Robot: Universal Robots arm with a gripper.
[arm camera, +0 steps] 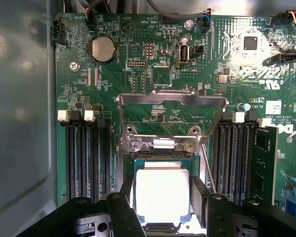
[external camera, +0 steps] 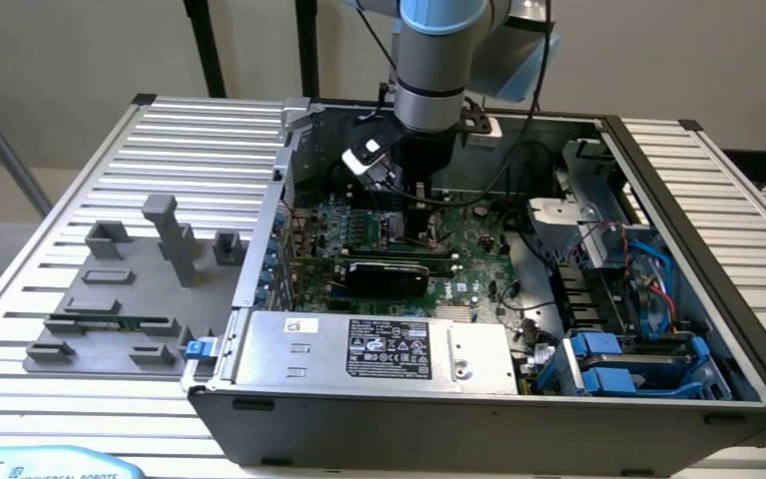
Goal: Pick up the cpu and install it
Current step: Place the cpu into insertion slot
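Nearest the wrist camera: the gripper (arm camera: pixel 162 205), black fingers (arm camera: pixel 124 210) spread wide. One finger sits against each of two opposite edges of the cpu (arm camera: pixel 162 187), gripping across its width. Nothing else is in the grasp.

The cpu lies flat with its silvery top up, glaring under the light, and a thin greenish rim shows at its far edge. It is directly over the socket (arm camera: pixel 158 157), inside the socket's metal frame. Whether it is fully seated or just above the contacts, cannot tell.

Beyond the cpu, the load plate (arm camera: pixel 172 97) is swung open on its hinge, clear of the chip. A thin lever rod runs along one side of the socket.

Banks of dark memory slots (arm camera: pixel 84 158) flank the socket on both sides. One memory module (arm camera: pixel 263 163) stands upright in the outermost slot of one bank.

Farther out on the green board (arm camera: pixel 138 39) is a round coin cell (arm camera: pixel 102 48), with cable plugs along the far edge.

In the exterior view, near to far:
- Front wall of the open case (external camera: pixel 490 424).
- Silver power supply (external camera: pixel 356 344) just behind that wall, with blue drive caddies (external camera: pixel 622 369) toward the exterior view's right.
- Grey tray (external camera: pixel 97 344) with plastic blocks on the slatted table (external camera: pixel 196 130), outside the case on the exterior view's left and well apart from the gripper.
- The arm (external camera: pixel 439 60) reaches straight down into the case over the middle of the board.
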